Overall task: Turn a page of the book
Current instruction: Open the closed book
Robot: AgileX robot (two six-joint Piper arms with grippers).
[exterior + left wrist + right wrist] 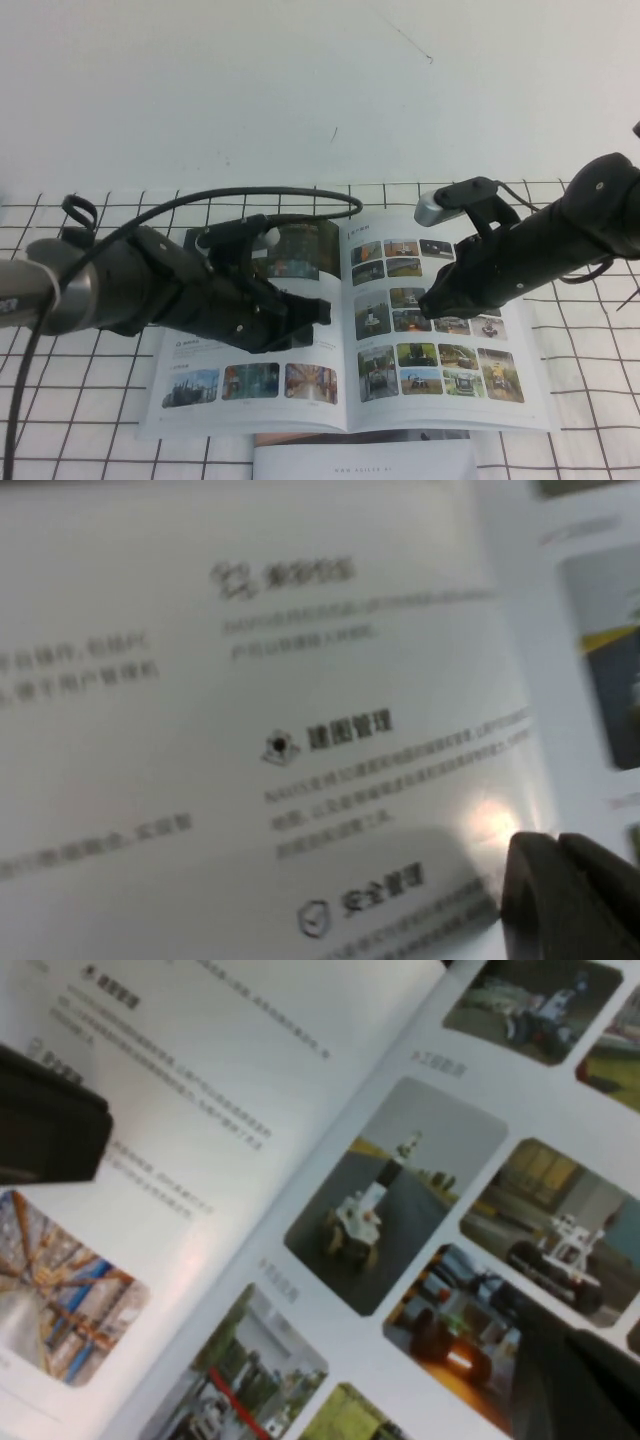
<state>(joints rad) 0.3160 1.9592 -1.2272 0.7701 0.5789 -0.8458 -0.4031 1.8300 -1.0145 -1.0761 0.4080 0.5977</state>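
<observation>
The book (pixel 342 330) lies open and flat on the grid-lined table. Its left-hand sheet is the page (pixel 205 352), white with a dark banner at the top and three photos along the bottom; its text (pixel 330 730) fills the left wrist view. My left gripper (pixel 320 312) (pixel 555 845) is shut, tip low over this page near the spine; I cannot tell if it touches. My right gripper (pixel 428 303) (pixel 560 1345) is shut with nothing in it, over the right-hand sheet of many small photos (pixel 440 350). The left gripper's tip (pixel 50 1125) also shows in the right wrist view.
A smaller booklet with a white cover (pixel 365 458), a dark picture band and a line of print on it, lies partly under the book's front edge. The table (pixel 590 380) carries a black grid; a white wall rises behind it. A black cable (pixel 250 195) arcs over the left arm.
</observation>
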